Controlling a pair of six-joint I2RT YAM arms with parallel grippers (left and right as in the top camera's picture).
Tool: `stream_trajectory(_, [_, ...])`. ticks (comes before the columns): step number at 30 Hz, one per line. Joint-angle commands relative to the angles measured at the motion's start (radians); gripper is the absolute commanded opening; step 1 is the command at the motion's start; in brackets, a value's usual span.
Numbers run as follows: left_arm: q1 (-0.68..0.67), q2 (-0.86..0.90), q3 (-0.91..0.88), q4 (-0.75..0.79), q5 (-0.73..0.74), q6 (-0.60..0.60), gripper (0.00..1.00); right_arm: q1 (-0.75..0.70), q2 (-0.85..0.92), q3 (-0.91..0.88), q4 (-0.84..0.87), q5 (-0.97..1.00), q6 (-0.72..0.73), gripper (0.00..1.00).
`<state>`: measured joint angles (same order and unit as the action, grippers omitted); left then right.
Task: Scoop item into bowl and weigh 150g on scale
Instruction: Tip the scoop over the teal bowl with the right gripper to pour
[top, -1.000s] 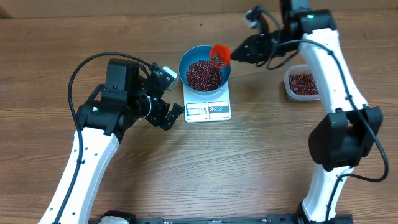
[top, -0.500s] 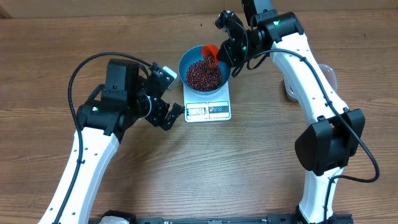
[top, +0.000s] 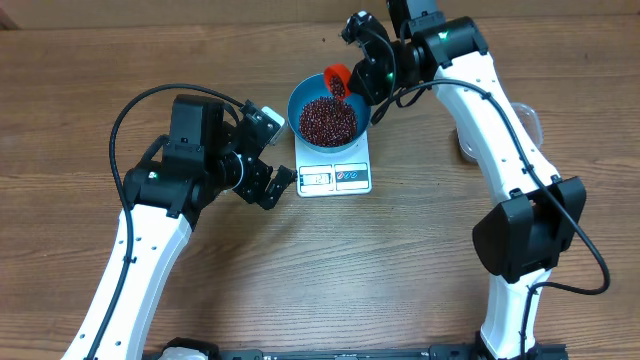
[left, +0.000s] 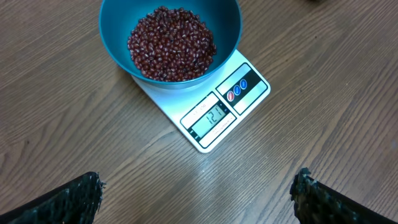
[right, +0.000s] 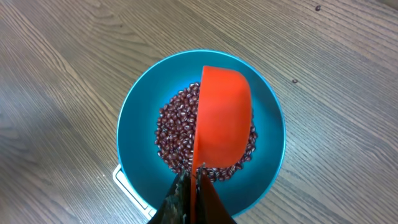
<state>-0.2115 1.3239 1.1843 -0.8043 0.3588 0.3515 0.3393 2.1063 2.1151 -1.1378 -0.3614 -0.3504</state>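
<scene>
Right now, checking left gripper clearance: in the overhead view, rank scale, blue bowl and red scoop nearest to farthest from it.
1. scale, just beside the left gripper.
2. blue bowl, atop the scale.
3. red scoop, over the bowl's far rim.

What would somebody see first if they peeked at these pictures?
The bright blue bowl heaped with dark red beans stands out, sitting on the white scale in the middle of the wooden table. Just over the bowl, the right claw pinches a tipped red scoop.
</scene>
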Motion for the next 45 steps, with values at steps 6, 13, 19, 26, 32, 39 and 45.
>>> stream_trajectory(6, [0.000, -0.003, 0.010, 0.000, -0.003, 0.023, 1.00, 0.037, -0.014, 0.041, 0.003, 0.085, -0.022, 0.04])
stream_trajectory(13, [0.000, -0.003, 0.010, 0.000, -0.003, 0.023, 1.00, 0.039, -0.020, 0.041, 0.004, 0.113, -0.025, 0.04])
stream_trajectory(19, [0.000, -0.003, 0.010, 0.000, -0.003, 0.023, 1.00, 0.041, -0.042, 0.041, 0.008, 0.152, -0.048, 0.04])
stream_trajectory(26, [0.000, -0.003, 0.010, 0.000, -0.003, 0.023, 1.00, 0.041, -0.053, 0.041, 0.007, 0.152, -0.048, 0.04])
stream_trajectory(32, [0.000, -0.003, 0.010, 0.000, -0.003, 0.023, 1.00, 0.042, -0.053, 0.041, 0.007, 0.152, -0.048, 0.04])
stream_trajectory(39, [0.000, -0.003, 0.010, 0.000, -0.003, 0.023, 0.99, 0.055, -0.055, 0.041, 0.008, 0.158, -0.051, 0.04])
stream_trajectory(45, [0.000, -0.003, 0.010, 0.000, -0.003, 0.023, 1.00, 0.091, -0.057, 0.041, 0.006, 0.287, -0.066, 0.04])
